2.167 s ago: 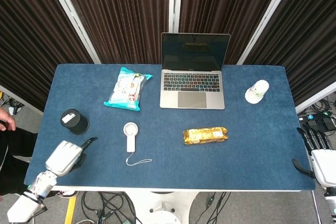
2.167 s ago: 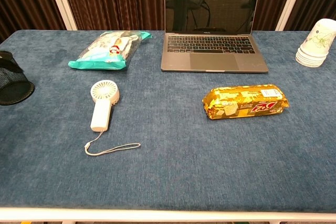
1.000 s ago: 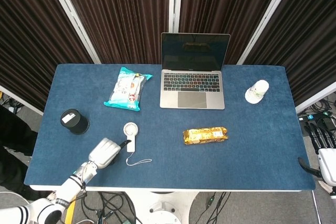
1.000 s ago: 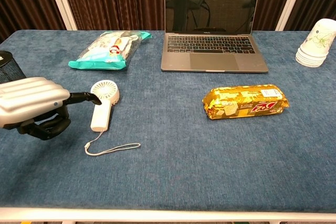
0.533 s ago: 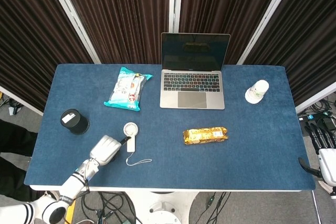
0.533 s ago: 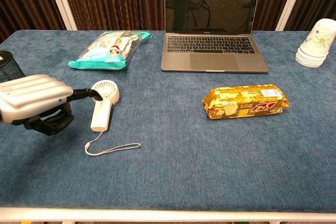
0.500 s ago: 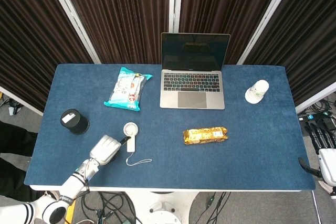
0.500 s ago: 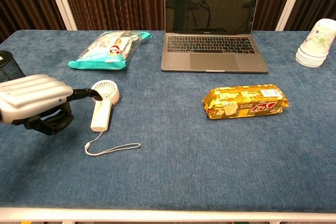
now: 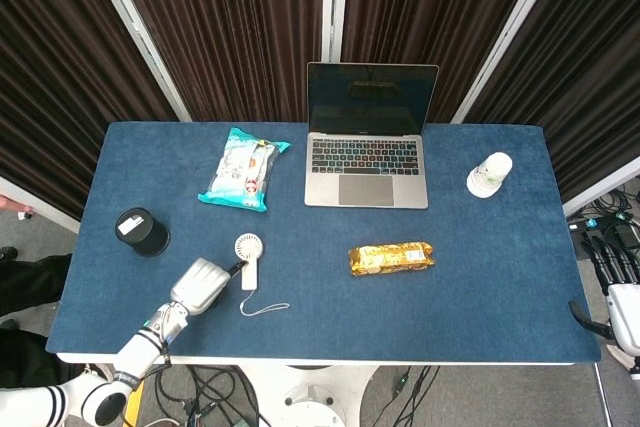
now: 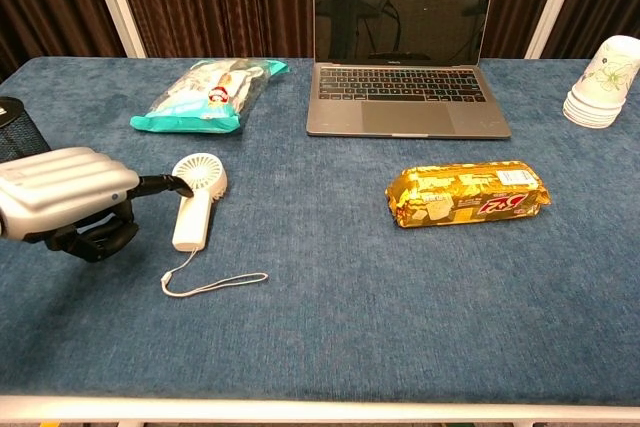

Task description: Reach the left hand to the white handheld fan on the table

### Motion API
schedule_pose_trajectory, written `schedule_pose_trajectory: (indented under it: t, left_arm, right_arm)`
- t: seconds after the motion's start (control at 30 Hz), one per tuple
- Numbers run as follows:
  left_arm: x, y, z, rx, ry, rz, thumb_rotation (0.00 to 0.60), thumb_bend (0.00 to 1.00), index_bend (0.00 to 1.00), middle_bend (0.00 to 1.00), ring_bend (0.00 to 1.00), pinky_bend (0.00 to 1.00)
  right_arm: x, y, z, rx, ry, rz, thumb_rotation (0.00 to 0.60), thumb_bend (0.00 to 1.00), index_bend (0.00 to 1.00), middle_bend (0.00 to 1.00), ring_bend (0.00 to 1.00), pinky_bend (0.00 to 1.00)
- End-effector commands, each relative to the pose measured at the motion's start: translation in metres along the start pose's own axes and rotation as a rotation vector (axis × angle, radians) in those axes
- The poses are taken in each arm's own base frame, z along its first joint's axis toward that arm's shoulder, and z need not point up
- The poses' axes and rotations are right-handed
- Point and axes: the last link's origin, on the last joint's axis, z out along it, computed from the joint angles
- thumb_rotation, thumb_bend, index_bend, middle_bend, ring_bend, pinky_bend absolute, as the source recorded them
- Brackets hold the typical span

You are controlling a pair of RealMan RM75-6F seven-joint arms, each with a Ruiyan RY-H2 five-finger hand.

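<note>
- White plastic handheld fan (image 10: pixel 196 196) with a round grille head lies flat on the blue felt-covered tabletop (image 10: pixel 330 327), head pointing toward the far edge, in the left front part of the surface.
- Its thin white wrist cord (image 10: pixel 212 283) trails from the handle base in a loop toward the front edge.
- Silver-backed left hand (image 10: pixel 66 202) hovers low just to the left of the fan; one dark fingertip (image 10: pixel 172 185) is stretched out and reaches the left edge of the fan head, while the other fingers are curled under the palm. It holds nothing.
- From the head view the left hand (image 9: pixel 203 285) sits beside the fan (image 9: pixel 248 259), near the front-left corner.
- White right hand (image 9: pixel 618 305) shows only partly at the right border of the head view, off the tabletop; its fingers are spread.
- Black mesh cylindrical pen cup (image 9: pixel 141 231) stands left of the fan.
- Teal-edged clear snack bag (image 10: pixel 207 93) lies behind the fan.
- Grey open laptop (image 10: pixel 404 97) sits at the far centre.
- Gold foil biscuit packet (image 10: pixel 468 193) lies in front of the laptop.
- Stack of white paper cups (image 10: pixel 603 82) stands at the far right.
</note>
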Motion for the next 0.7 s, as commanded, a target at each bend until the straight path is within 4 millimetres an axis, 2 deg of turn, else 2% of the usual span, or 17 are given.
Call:
schedule_pose_trajectory:
  t: [0.03,0.47,0.7]
  left_arm:
    - [-0.001,0.0,0.0,-0.003,-0.008,0.009,0.6,0.61,0.13,0.85,0.82,0.77]
    - [0.004,-0.001,0.0,0.008,-0.008,0.045,0.6,0.61,0.15,0.85,0.82,0.77]
    - [0.019,-0.004,-0.006,0.018,0.055,0.006,0.6,0.61,0.15,0.85,0.82,0.77]
  right_arm:
    - [0.0,0.0,0.0,0.001,0.0,-0.001,0.6,0.2,0.0,0.0,0.0,0.0]
    - [0.0,0.001,0.0,-0.004,0.001,0.0,0.6,0.2,0.0,0.0,0.0,0.0]
    - [0.001,0.001,0.001,-0.006,0.004,0.0,0.6,0.2,0.0,0.0,0.0,0.0]
